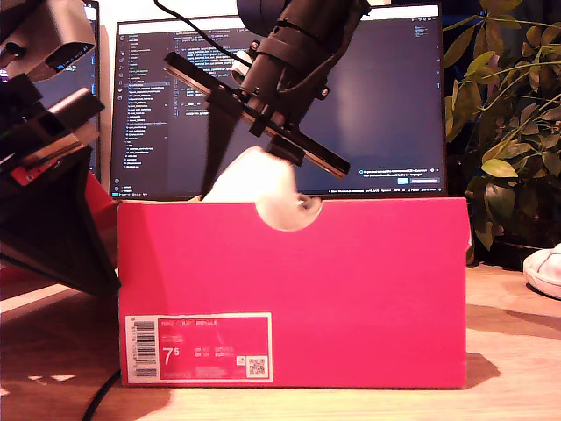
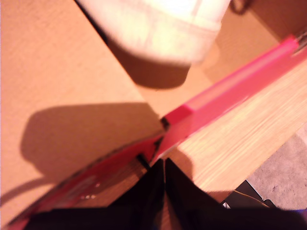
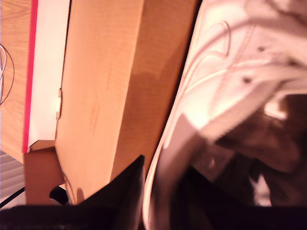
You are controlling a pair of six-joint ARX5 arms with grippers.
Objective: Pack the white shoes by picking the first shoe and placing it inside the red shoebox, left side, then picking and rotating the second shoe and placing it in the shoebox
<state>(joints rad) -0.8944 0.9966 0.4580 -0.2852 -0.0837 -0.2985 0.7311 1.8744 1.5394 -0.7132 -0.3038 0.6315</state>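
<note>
A white-bordered red label on the red shoebox reads "ROYALE" and size "7.5"; monitor text is illegible.

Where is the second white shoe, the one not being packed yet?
The second white shoe lies on the wooden table at the exterior view's right edge, beyond the red shoebox and below the plant; only part of it shows.

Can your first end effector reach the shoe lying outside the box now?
Probably not directly: the box stands between my first end effector and the loose shoe, at the exterior view's right edge.
</note>
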